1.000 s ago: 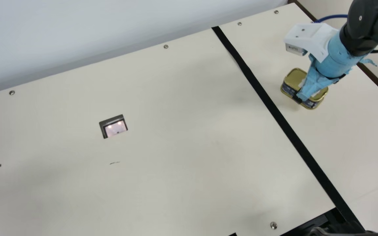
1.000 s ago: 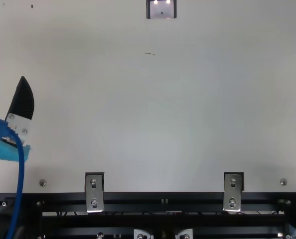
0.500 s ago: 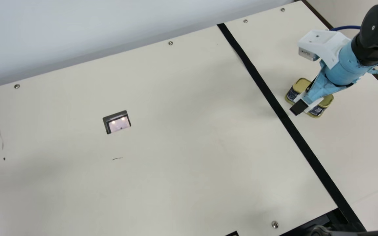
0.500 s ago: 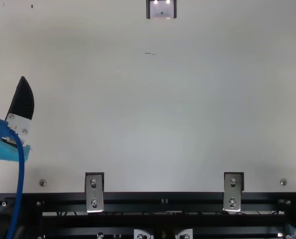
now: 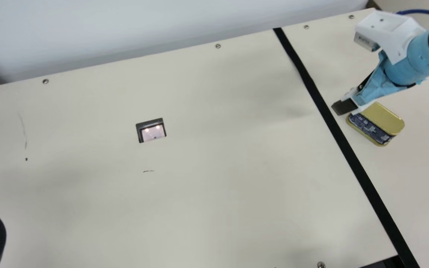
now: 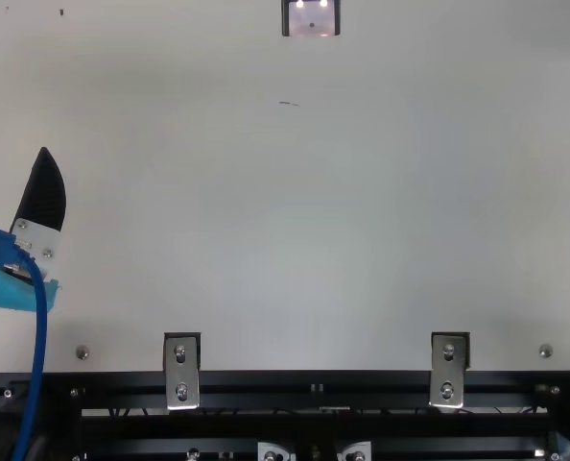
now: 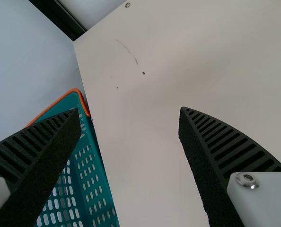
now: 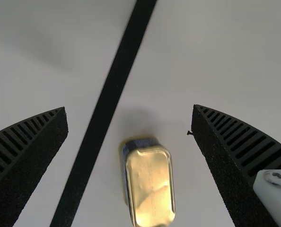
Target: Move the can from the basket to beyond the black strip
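Clipping the tin [image 5: 384, 118] with a finger is my main worry: the right tool [image 8: 129, 114] sits close by with its fingers spread wide and holding nothing, and a low or hurried sweep across could shove the tin back against the black strip [image 5: 356, 167]. It lies just beside that strip on the far side from the bench's middle [image 5: 199, 208], a narrow band of pale surface between them, so I judge the placing done and only a clean retreat left. I would lift before going sideways. The left tool [image 7: 129, 113] is spread wide too, with nothing between its fingers; swinging it carelessly towards the teal basket [image 7: 85, 104] with the orange rim could catch that edge. The tin itself is a low, rounded-corner rectangle, its gold lid facing up and throwing back light in the right wrist view, with a dark blue patterned band round its side and a gold lip at its base.
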